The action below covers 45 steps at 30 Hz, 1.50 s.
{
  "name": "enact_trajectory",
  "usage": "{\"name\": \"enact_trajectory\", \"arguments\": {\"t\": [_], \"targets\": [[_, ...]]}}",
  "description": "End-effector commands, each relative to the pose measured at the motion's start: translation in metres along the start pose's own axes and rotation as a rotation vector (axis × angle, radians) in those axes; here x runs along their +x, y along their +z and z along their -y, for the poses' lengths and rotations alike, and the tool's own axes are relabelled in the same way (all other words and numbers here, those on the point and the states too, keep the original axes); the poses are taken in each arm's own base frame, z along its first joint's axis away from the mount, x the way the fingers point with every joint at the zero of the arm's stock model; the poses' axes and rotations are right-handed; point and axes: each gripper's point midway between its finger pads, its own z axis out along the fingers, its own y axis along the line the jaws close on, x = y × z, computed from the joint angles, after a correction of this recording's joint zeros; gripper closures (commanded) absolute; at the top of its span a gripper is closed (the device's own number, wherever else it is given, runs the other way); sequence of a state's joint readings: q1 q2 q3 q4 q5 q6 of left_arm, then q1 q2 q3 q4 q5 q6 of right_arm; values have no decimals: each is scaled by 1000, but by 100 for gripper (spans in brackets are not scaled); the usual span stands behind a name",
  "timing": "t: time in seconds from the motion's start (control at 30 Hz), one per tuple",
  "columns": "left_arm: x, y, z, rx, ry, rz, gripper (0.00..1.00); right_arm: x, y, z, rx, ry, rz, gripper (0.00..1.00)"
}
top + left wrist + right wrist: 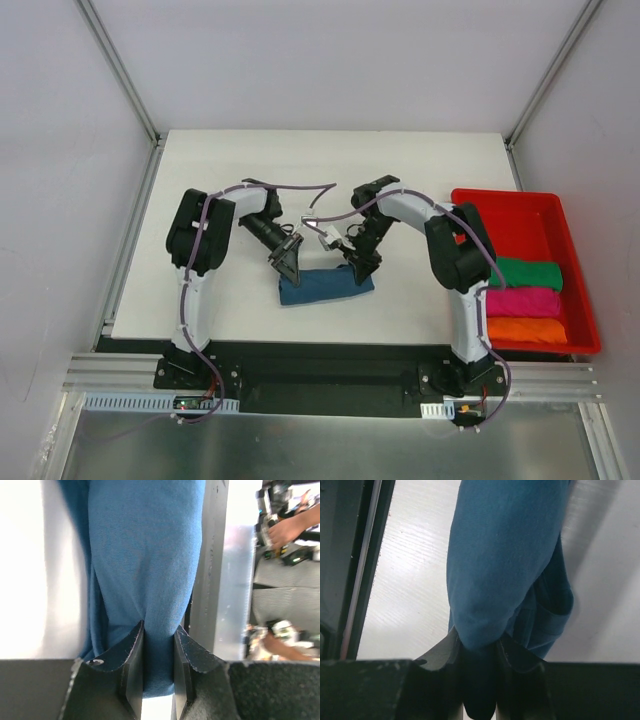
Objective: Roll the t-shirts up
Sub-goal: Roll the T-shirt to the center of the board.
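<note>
The teal-blue t-shirt point(325, 285) lies on the white counter point(400, 180) as a short, thick roll, stretched between the 2 end effectors. The left end effector point(159, 630) has its 2 fingers drawn in to a narrow gap and pinches the fabric at the roll's left end. From there the bundle runs straight away from its fingertips. The right end effector point(477, 637) is likewise nearly closed, with the roll's right end clamped between its fingers and a loose fold of the cloth hanging just to the right of its grip. Both arms reach inward, so the 2 end effectors face each other across the roll. Well off to the right of the right end effector sits a red bin point(520, 196). It holds 3 rolled shirts side by side: a green t-shirt point(525, 272), a pink t-shirt point(522, 300) and an orange t-shirt point(525, 328).
</note>
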<state>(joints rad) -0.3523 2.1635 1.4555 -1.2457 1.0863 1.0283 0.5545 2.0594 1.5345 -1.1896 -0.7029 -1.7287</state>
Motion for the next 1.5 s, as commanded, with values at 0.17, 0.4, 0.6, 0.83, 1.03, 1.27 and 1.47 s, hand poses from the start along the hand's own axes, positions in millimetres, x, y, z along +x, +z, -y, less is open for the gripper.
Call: {"name": "enact_trajectory", "arguments": {"t": [0.17, 0.4, 0.6, 0.83, 1.03, 1.27, 1.47], "targets": [[15, -37, -14, 39, -359, -57, 80, 24, -19, -57, -348, 389, -113, 97], [32, -43, -36, 28, -408, -85, 75, 43, -10, -31, -348, 482, -216, 91], [18, -70, -51, -109, -356, 51, 1, 48, -5, -16, -326, 579, -269, 89], [-9, -123, -30, -541, -58, 186, 1, 46, -4, -12, -315, 610, -254, 87], [-20, -244, -5, -1335, -102, 480, 1, 46, -2, -11, -317, 649, -257, 89], [-69, -223, 66, -1105, 256, 538, 8, 49, 1, -12, -322, 657, -294, 93], [-42, -91, 88, -835, 692, 220, 17, 51, 5, -14, -333, 644, -344, 94]]}}
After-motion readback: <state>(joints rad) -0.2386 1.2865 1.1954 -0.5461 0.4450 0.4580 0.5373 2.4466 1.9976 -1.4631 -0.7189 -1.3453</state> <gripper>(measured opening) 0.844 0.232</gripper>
